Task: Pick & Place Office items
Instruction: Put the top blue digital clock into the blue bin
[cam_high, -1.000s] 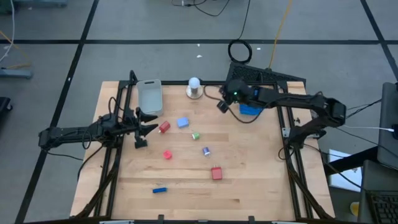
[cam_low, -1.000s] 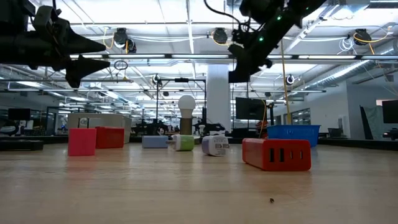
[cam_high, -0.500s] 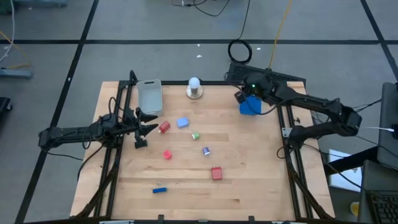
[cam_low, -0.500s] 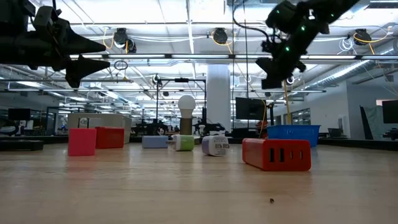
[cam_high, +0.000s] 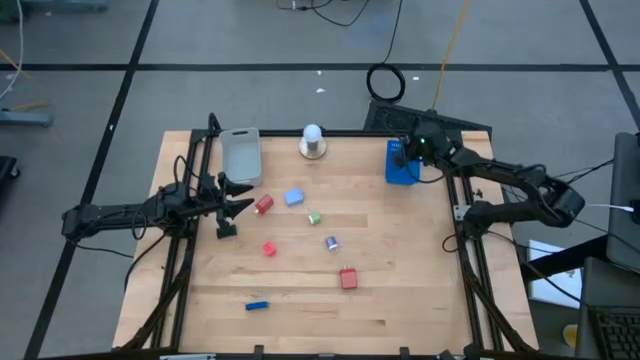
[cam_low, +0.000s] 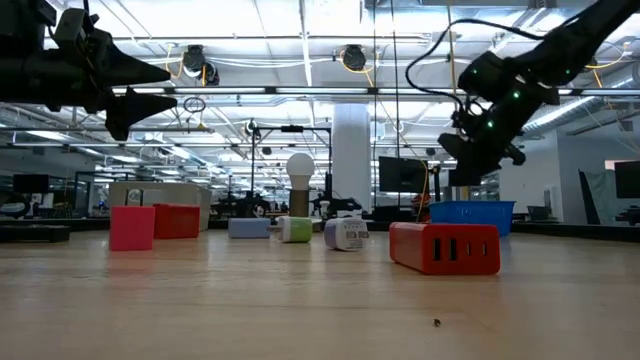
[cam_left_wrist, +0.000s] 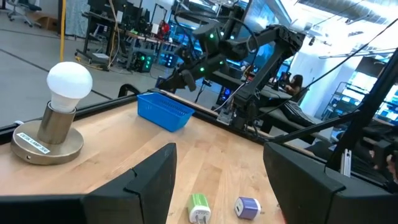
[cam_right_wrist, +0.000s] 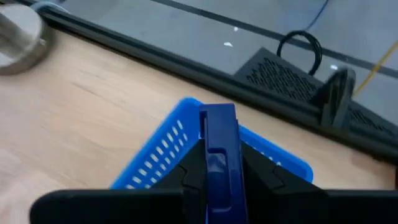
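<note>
right end effector (cam_high: 408, 152): over the past second it swings from beside the white bulb's end of the bench across to the blue tray (cam_high: 401, 162), and now hangs just above it at the far right corner
its grip: clamped narrow on a blue stick (cam_right_wrist: 218, 155), which stands upright between the fingers with the tray's mesh wall right behind it
what that means: the carry looks all but finished; by my reading the step in hand is the release into the tray, so one item is about to be counted as placed
left end effector (cam_high: 228, 208): unchanged over the same second, raised at the bench's left edge near the grey tray (cam_high: 241, 156), fingers spread and empty
items left on the bench: none has shifted; red block (cam_high: 264, 204), light blue block (cam_high: 294, 197), green plug (cam_high: 314, 218), purple plug (cam_high: 331, 242), small red block (cam_high: 269, 248), red charger (cam_high: 348, 278) and blue stick near the front (cam_high: 257, 305), all well apart from the blue tray
white bulb on its base (cam_high: 313, 141): stays put at the far edge between the two trays
outlook: seven pieces remain, so the task seems early to midway
</note>
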